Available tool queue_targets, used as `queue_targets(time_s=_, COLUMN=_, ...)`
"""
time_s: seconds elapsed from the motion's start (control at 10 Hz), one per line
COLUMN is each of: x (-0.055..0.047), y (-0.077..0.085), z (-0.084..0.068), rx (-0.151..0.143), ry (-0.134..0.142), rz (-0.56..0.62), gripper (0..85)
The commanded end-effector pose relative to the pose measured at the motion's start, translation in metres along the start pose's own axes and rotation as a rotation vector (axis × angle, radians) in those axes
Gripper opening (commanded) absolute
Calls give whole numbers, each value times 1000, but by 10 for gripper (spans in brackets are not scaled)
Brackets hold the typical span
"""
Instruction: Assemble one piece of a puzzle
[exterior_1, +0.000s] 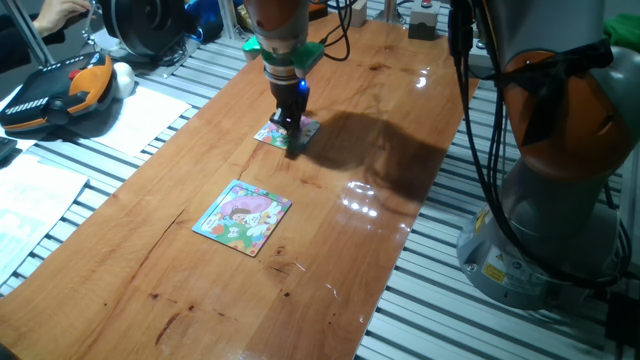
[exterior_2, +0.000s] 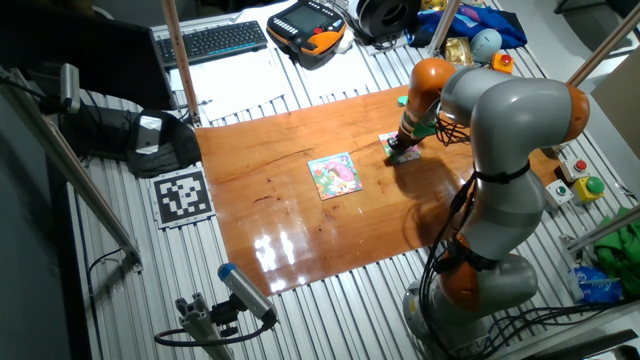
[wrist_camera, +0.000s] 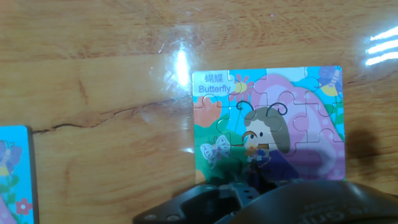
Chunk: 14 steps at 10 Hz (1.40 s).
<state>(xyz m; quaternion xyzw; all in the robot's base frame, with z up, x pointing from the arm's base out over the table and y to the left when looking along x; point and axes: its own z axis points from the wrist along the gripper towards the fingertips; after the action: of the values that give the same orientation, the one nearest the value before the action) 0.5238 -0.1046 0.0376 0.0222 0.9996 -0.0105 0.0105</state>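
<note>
Scene: a long wooden surface (exterior_1: 330, 190) runs diagonally through one fixed view, from lower left to upper right, with glare spots right of centre.
Arm: an orange and grey robot arm (exterior_2: 500, 130) fills the right side of the other fixed view and reaches to the upper right part of the surface.
Gripper (exterior_1: 290, 135): it points straight down in the upper middle of one fixed view, its tip at the near edge of the puzzle.
Jaws: close together in one fixed view, but I cannot tell whether they hold anything; in the hand view only the dark underside of the hand shows along the bottom edge.
Puzzle (wrist_camera: 268, 124): a small square picture lying flat, right of centre in the hand view. It is pink, green and white, with a cartoon insect, a white butterfly and the word "Butterfly" in its upper left corner.
Piece: not made out as a separate thing in any view; the visible part of the puzzle has a small gap by the insect's face, and its lower edge is hidden by the hand.
Other puzzle (exterior_1: 243, 217): a larger square with a blue border and a brown-haired figure with a pink wing, below centre in one fixed view, well apart from the gripper.
Marker: a black and white square tag (exterior_2: 183, 194) lies at the left of the other fixed view.
</note>
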Motion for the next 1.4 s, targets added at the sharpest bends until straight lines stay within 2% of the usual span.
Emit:
queue_targets(time_s=0.0, x=0, y=0, z=1, rx=0, ry=-1, rz=-8, gripper=0)
queue_targets(time_s=0.7, x=-7, y=0, z=6, rx=-8, ry=-7, rz=-36, gripper=0)
queue_targets(time_s=1.3, x=-11, y=0, z=8, rx=-3, ry=-6, rz=-42, gripper=0)
